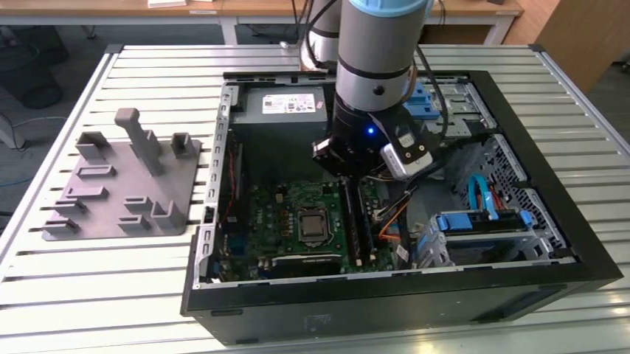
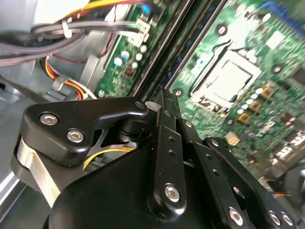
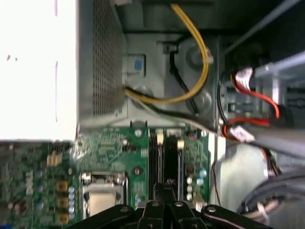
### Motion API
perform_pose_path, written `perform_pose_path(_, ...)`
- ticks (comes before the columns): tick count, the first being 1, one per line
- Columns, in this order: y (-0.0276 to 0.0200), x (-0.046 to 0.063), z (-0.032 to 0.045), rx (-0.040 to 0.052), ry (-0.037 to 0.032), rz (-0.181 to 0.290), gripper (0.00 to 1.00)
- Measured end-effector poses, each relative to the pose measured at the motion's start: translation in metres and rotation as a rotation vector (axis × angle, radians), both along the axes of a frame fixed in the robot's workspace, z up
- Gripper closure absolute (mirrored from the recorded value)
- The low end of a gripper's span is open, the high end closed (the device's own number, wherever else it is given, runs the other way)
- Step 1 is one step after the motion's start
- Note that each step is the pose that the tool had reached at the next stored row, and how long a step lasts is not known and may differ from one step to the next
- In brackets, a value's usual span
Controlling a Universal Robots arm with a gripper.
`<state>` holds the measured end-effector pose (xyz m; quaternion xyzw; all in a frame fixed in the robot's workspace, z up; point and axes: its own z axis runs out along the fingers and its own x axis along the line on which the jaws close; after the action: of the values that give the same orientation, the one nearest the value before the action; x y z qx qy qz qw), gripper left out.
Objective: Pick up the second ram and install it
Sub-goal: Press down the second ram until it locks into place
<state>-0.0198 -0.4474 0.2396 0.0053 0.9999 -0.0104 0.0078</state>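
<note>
**Gripper over the memory slots**

Gripper (image 3: 164, 191) low inside computer case (image 1: 551, 276), fingers pinched together just above the long black slots (image 3: 164, 157) on the green motherboard (image 1: 285, 214). Whether the second ram sits between them: cannot tell. Grey holder plate (image 1: 108, 195) lies outside, well apart.

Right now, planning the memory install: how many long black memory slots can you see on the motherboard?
4, side by side next to the CPU socket, all running under the hand. The hand may hide more.
</note>
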Motion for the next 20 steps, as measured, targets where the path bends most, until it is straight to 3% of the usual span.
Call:
perform_pose_path(2,0.0057,0.0,-0.0037,-0.0001,0.0001,0.0,0.9)
perform_pose_path(4,0.0082,0.0,-0.0074,0.0001,-0.0001,0.0,0.9)
perform_pose_path(14,0.009,0.0,-0.0218,-0.0004,0.0002,0.0,0.9)
perform_pose_path(17,0.0091,0.0,-0.0209,0.0005,-0.001,0.0,0.9)
perform_pose_path(20,0.0091,0.0,-0.0117,-0.0004,-0.0022,0.0,0.9)
